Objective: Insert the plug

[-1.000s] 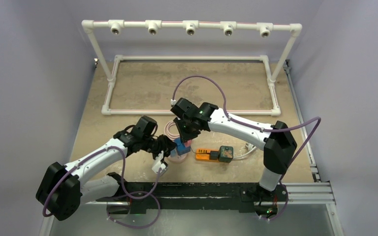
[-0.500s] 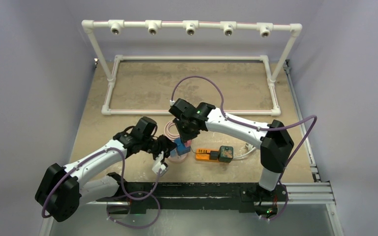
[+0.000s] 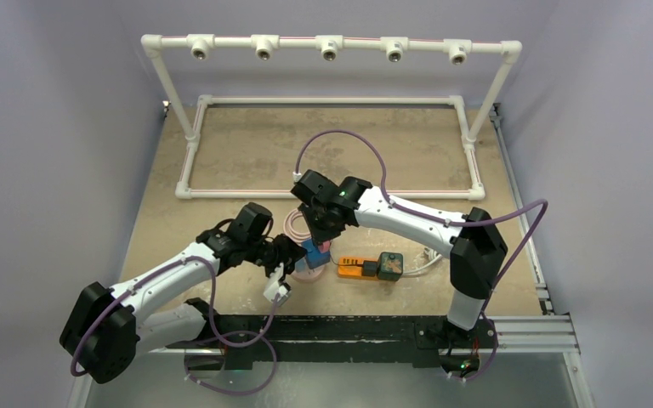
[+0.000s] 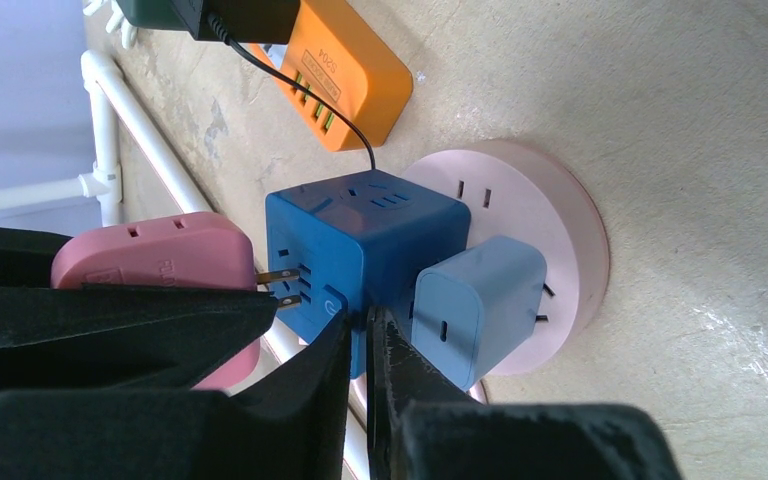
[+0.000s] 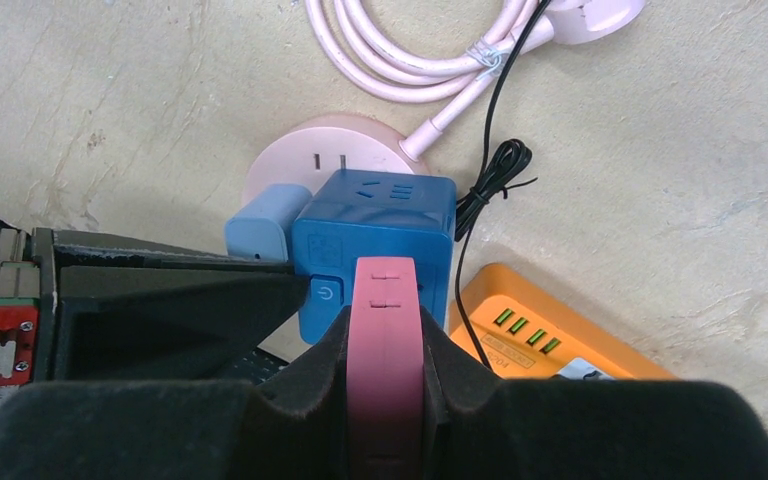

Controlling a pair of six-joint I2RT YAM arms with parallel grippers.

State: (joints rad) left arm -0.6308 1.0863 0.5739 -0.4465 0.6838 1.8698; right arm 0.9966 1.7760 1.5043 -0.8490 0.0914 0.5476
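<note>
Your right tool (image 5: 385, 322) is clenched on the pink plug (image 5: 385, 290); its prongs (image 4: 278, 285) lie along its long axis, tips at the side slots of the blue cube socket (image 4: 360, 240), blades mostly bare; your left tool (image 4: 365, 335), pinched nearly together on nothing, sits at the cube's corner.

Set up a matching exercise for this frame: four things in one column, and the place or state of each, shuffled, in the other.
Things:
1. pink plug
2. blue cube socket
3. orange power strip
4. left gripper

Places or states:
A. sitting on the round pink base
B. shut on nothing, right by the cube
C. lying flat on the table
D. clamped in the right gripper, prongs at the cube's side

Pairs: 1-D, 2-A, 3-C, 4-B
</note>
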